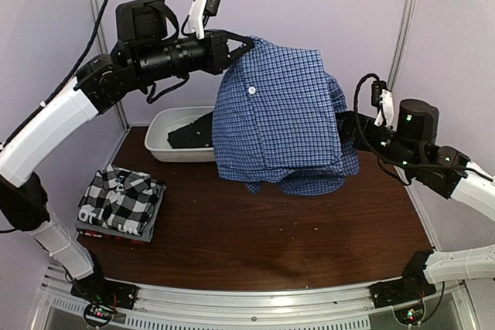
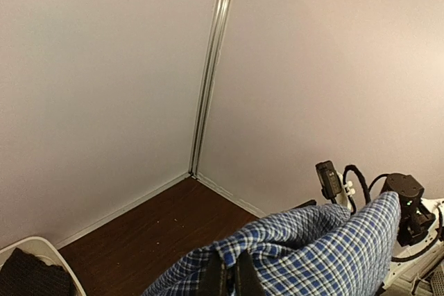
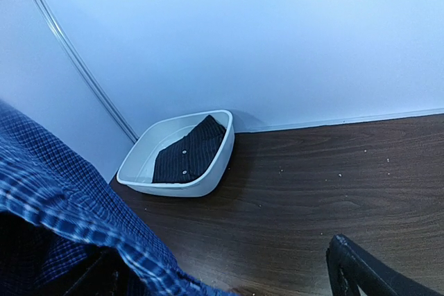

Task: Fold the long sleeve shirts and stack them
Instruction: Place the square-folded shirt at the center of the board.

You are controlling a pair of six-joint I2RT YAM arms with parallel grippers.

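Observation:
My left gripper (image 1: pixel 246 44) is shut on the top edge of the blue-and-white check shirt (image 1: pixel 278 113) and holds it high, so it hangs with its lower folds clear of the table. In the left wrist view, cloth (image 2: pixel 312 247) is pinched between the fingers (image 2: pixel 211 279). My right gripper (image 3: pixel 222 272) sits at the shirt's right edge with its jaws wide apart. Blue cloth (image 3: pixel 62 192) drapes over its left finger, and nothing is between the jaws. The black-and-white plaid shirt (image 1: pixel 120 199) lies folded on a stack at the left, with grey and red edges showing beneath it.
A white basin (image 1: pixel 158 141) stands at the back left and holds a dark striped shirt (image 1: pixel 189 135). It also shows in the right wrist view (image 3: pixel 215 171). Walls and frame posts close off the back and sides. Bare brown table (image 1: pixel 271 237) lies in front.

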